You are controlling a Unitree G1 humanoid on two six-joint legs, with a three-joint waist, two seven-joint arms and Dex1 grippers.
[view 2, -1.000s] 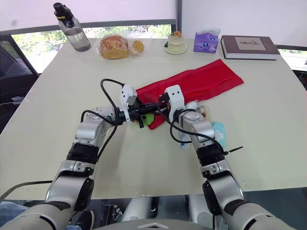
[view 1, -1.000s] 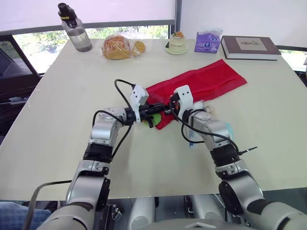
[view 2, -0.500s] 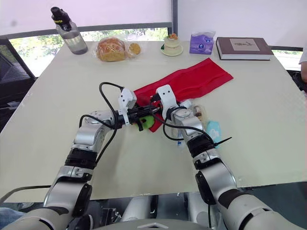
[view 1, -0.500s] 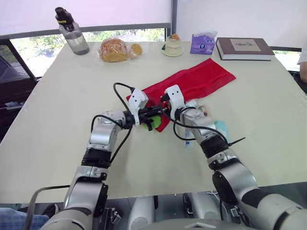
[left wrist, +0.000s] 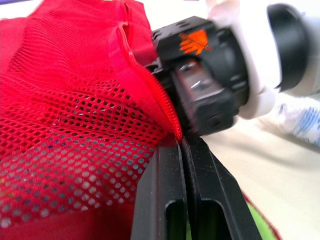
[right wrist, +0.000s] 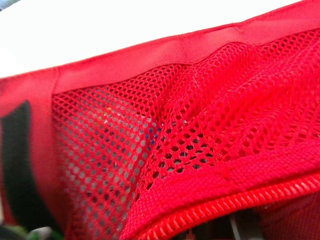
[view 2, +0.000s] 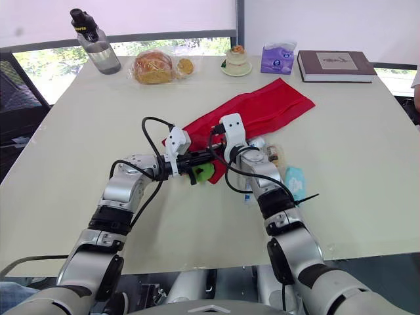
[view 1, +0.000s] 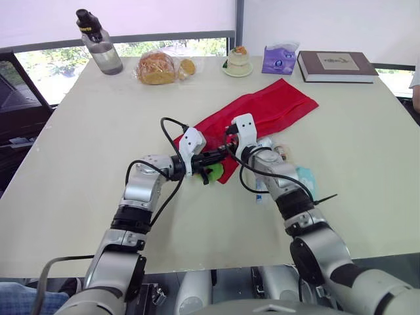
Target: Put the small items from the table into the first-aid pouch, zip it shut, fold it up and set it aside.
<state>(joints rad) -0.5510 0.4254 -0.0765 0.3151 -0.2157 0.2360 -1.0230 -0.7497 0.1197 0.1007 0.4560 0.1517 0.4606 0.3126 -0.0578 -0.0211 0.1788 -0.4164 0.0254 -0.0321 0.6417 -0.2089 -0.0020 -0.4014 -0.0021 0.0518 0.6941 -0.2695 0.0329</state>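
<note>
The red first-aid pouch [view 1: 269, 108] lies unfolded across the middle of the table, its mesh pocket [left wrist: 75, 135] facing up. Both grippers meet at its near left end. My left gripper [left wrist: 182, 147] is shut on the pouch's zipper edge [left wrist: 165, 107]. My right gripper [view 1: 230, 151] is pressed against the same edge from the other side, with red mesh right in front of its wrist camera. A green item [view 1: 214, 172] lies under the pouch end, just below the left gripper. A small bottle [view 1: 283, 152], a teal packet [view 1: 306, 176] and a white tube [view 1: 260, 190] lie beside the right forearm.
Along the far edge stand a water bottle [view 1: 98, 41], a bag of bread [view 1: 159, 65], a small dessert cup [view 1: 238, 60], a purple tissue pack [view 1: 280, 58] and a book [view 1: 336, 65]. Bare tabletop [view 1: 85, 138] spreads to the left and near side.
The head camera has shifted slightly. Both grippers stay together at the pouch's near left end, and the left one keeps its hold on the zipper edge.
</note>
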